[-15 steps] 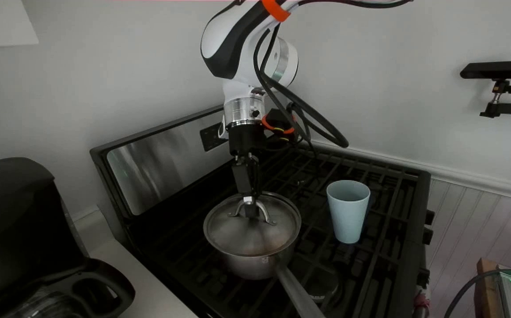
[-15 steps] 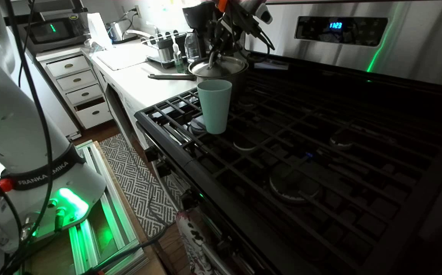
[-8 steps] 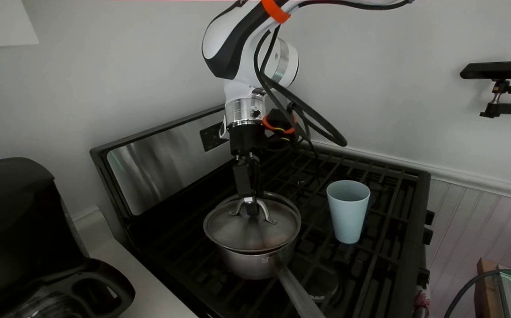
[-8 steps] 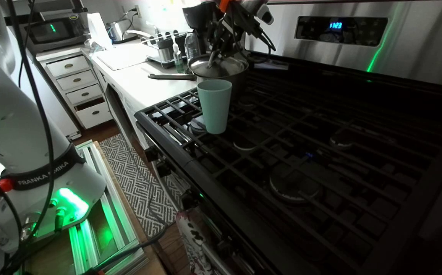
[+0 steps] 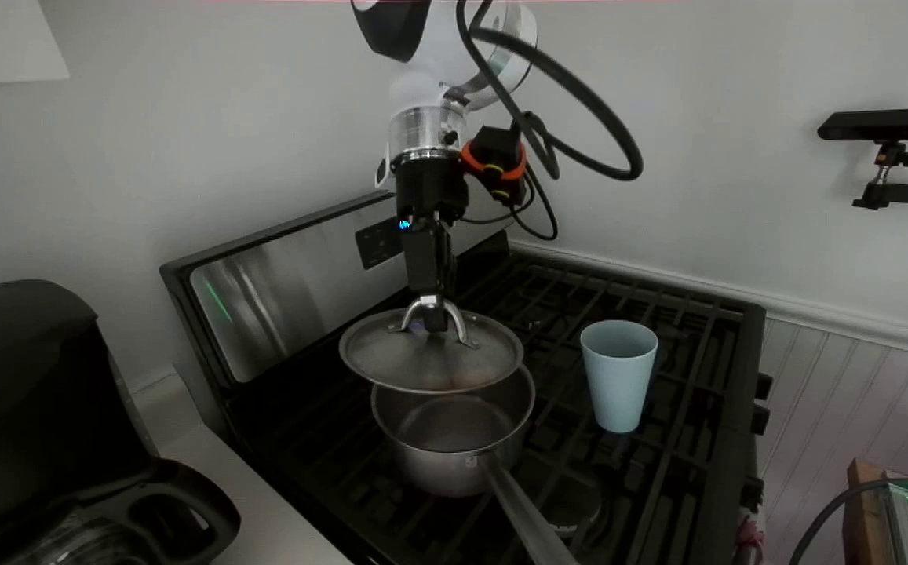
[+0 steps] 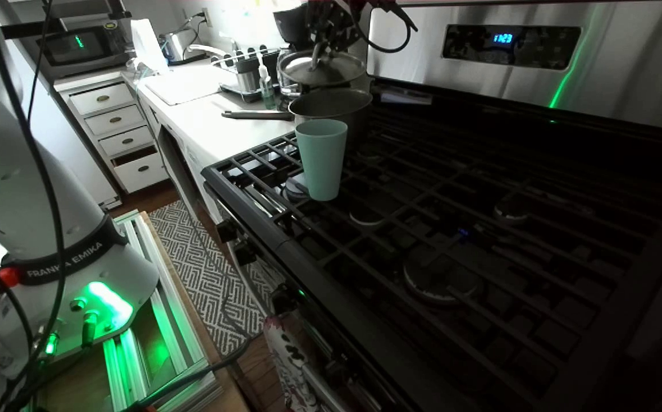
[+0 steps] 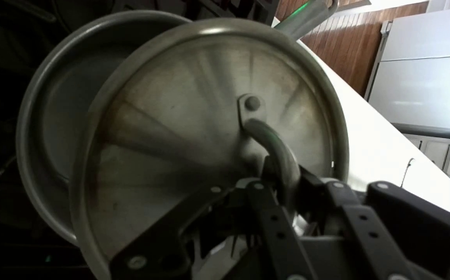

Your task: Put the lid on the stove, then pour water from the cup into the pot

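The lid is a round metal dome with an arched handle. My gripper is shut on this handle; in the wrist view the fingers stand on both sides of it. The lid hangs above the steel pot, apart from it and shifted to one side, so part of the pot's inside shows. The pot stands on the grates of the stove. The pale blue cup stands upright on the grates beside the pot; it also shows in an exterior view. Its contents are hidden.
The pot's long handle points away from the stove's back panel. A black coffee maker stands on the white counter beside the stove. A wall stands behind the arm.
The lid was resting on the pot a second ago, with my gripper at its handle. It has risen with my gripper, exposing the pot's mouth. The pot and cup have not moved.
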### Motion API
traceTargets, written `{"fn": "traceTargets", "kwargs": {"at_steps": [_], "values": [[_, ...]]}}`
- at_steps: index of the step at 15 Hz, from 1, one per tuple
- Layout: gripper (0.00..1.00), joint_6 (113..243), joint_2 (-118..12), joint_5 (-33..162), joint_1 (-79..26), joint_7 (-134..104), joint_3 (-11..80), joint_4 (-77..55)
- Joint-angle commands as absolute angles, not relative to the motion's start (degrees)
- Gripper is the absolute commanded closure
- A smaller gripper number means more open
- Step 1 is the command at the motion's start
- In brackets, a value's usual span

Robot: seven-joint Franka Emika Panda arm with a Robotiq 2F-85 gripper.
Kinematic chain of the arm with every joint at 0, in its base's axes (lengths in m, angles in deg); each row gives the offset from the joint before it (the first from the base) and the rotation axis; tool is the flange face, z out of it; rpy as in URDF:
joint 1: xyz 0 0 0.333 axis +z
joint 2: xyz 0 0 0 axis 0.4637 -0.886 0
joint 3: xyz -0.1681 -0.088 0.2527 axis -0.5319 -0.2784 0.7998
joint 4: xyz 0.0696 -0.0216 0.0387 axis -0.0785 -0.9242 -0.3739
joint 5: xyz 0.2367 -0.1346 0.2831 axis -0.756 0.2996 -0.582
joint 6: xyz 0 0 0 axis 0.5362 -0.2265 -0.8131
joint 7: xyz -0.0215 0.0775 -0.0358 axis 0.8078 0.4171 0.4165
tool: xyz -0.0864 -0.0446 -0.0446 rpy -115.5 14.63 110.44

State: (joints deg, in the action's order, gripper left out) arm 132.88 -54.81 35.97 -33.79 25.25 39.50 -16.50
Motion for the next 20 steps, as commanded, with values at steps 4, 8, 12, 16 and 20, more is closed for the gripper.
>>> {"fn": "traceTargets", "kwargs": {"at_steps": [4, 8, 12, 16, 20], "values": [[0.91, 131.9, -52.0, 36.5, -34.4, 25.2, 38.8, -15.1], [0.98, 132.9, -52.8, 36.7, -34.2, 24.4, 38.8, -15.1], [0.98, 135.1, -56.7, 34.4, -36.8, 17.4, 36.7, -9.4], [0.98, 136.3, -58.6, 31.7, -40.8, 14.4, 35.0, -5.7], [0.98, 139.3, -60.4, 31.1, -44.2, 10.1, 33.1, -4.6]]}}
